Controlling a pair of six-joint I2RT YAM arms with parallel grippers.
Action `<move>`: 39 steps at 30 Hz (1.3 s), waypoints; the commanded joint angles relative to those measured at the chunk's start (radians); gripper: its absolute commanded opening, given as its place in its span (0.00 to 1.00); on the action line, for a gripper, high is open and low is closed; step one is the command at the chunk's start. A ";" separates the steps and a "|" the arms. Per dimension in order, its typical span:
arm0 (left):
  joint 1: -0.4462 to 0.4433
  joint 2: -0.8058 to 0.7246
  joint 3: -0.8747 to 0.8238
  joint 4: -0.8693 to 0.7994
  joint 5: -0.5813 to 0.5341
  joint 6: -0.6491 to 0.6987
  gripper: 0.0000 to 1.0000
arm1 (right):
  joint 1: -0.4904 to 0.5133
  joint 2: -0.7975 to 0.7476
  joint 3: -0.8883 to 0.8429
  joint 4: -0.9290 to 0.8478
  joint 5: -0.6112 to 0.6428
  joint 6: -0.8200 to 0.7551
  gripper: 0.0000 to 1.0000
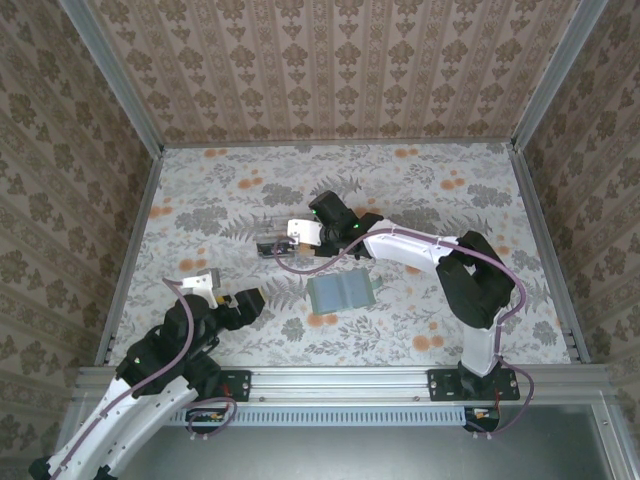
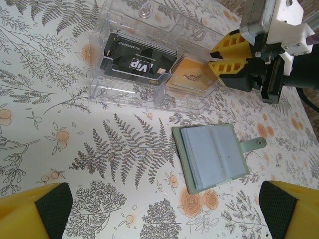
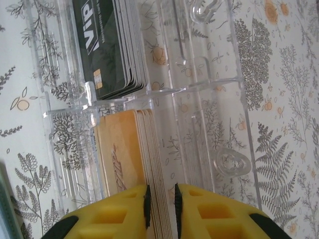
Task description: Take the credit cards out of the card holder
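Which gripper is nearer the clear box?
Right. The right gripper sits over the orange cards in the box; the left gripper hangs well back, apart from it.

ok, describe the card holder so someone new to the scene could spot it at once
On the floral table, find the clear plastic box near the middle. The card holder lies flat just in front and right of it, toward the table's near edge. It is an opaque grey-green bifold, open, with a small side tab; the box is see-through, holding black cards and orange cards.
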 commanded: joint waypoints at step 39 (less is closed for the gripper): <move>-0.124 0.984 0.056 0.731 0.194 -0.144 0.74 | -0.102 -0.472 -0.770 0.197 -0.057 1.336 0.18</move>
